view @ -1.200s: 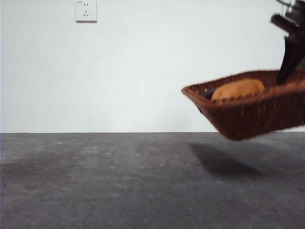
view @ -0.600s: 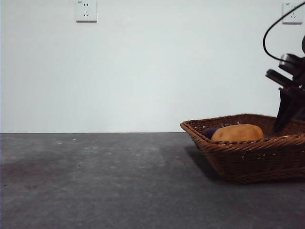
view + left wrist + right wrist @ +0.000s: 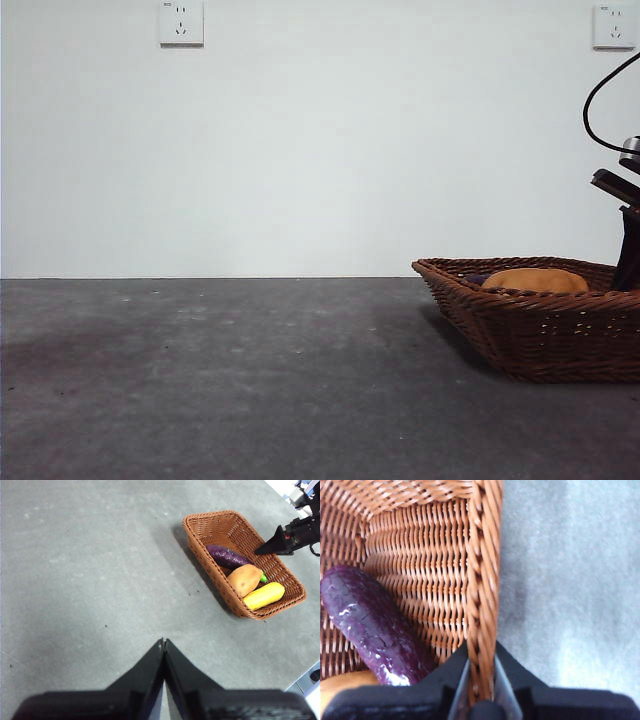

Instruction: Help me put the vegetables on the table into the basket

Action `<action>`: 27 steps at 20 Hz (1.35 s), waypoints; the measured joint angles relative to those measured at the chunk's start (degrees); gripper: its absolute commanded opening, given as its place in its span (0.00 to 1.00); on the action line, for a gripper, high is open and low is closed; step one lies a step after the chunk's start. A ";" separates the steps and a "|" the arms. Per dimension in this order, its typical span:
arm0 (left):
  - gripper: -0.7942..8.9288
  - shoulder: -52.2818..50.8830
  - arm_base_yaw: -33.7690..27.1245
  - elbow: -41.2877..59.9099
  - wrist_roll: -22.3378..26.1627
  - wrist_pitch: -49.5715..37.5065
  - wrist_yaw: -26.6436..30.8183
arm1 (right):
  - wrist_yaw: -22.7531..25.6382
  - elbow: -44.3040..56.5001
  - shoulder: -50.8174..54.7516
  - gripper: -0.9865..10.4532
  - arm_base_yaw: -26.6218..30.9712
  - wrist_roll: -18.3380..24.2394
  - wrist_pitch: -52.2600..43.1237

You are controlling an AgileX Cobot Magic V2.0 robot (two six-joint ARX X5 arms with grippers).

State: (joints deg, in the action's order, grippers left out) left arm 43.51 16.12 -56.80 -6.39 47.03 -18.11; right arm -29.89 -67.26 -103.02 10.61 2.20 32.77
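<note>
The wicker basket [image 3: 530, 325] stands on the table [image 3: 250, 380] at the far right. In the left wrist view the basket [image 3: 202, 537] holds the purple eggplant [image 3: 227, 556], the tan potato [image 3: 244, 579] and the yellow bumpy vegetable [image 3: 263, 595]. The potato and a bit of the eggplant show above the rim in the front view. My right gripper [image 3: 481, 680] is shut on the basket's braided rim [image 3: 482, 580], with the eggplant [image 3: 370, 625] just inside. It also shows at the basket's side [image 3: 267, 547] and at the front view's right edge [image 3: 628, 262]. My left gripper [image 3: 163, 642] is shut and empty, high above bare table.
A white wall with two sockets [image 3: 181, 22] [image 3: 613, 25] stands behind the table. The table's edge [image 3: 305, 672] runs close to the basket's near end in the left wrist view. Bare table [image 3: 90, 580] spreads on the basket's other side.
The basket, held tilted in the air a second ago, has come down flat onto the table and slid to the right. The right gripper moved with it on the rim.
</note>
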 measured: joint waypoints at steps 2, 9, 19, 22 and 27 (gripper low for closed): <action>0.07 0.31 0.00 0.00 0.00 -0.02 0.00 | 0.13 0.00 0.00 0.08 -0.57 0.02 -0.37; 0.07 0.31 0.02 0.00 0.00 -0.07 0.00 | 1.84 -0.46 -0.74 0.08 -1.97 0.17 -0.94; 0.07 0.50 0.00 0.00 0.00 -2.10 0.00 | 0.76 -3.39 -2.25 0.42 -2.36 0.42 -1.22; 0.07 0.59 0.00 0.00 0.00 -2.10 0.00 | 0.92 -10.25 -1.86 0.42 -2.34 0.50 6.58; 0.07 0.63 0.00 0.00 1.03 -2.10 0.00 | -1.51 -17.79 8.31 0.27 -2.40 3.85 24.68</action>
State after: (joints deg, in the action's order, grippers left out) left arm 44.14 16.12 -56.80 -5.37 44.93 -18.11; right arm -31.40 -85.06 -94.72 8.21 6.04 57.45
